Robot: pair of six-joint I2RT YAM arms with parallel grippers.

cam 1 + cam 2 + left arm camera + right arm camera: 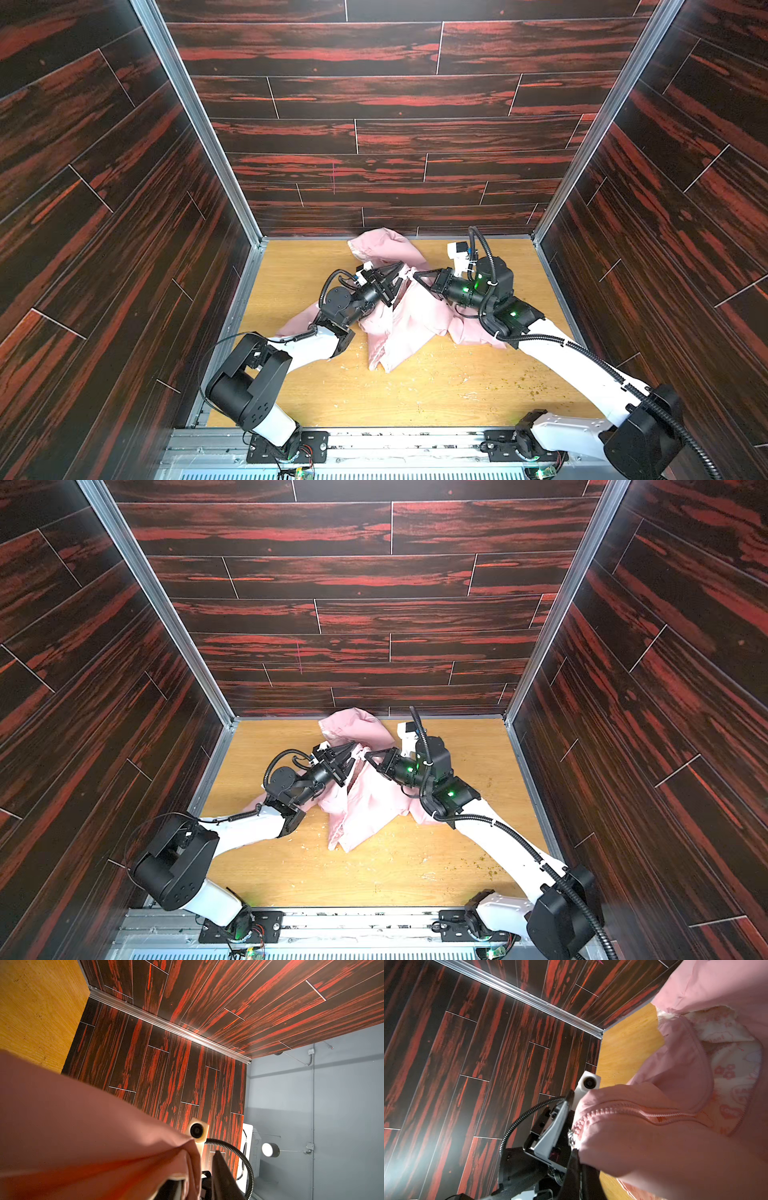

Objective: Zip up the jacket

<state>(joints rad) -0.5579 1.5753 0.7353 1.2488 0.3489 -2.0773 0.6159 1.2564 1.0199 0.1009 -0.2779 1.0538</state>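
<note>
The light-pink jacket [411, 328] [365, 808] lies crumpled in the middle of the table, its upper part lifted between both grippers and its hood bunched toward the back wall. My right gripper [417, 275] [575, 1154] is shut on the jacket's edge beside the metal zipper slider [571, 1138]. The closed pink zipper [633, 1111] runs away from it. My left gripper [397, 276] [202, 1167] faces it from the left, open a little. Pink fabric [83, 1136] drapes over one finger, with a gap to the other finger [222, 1176].
The wooden table [415, 395] is boxed in by dark red-streaked walls on three sides. A metal rail [395, 444] runs along the front edge. Small crumbs [536, 388] are scattered on the right part of the table.
</note>
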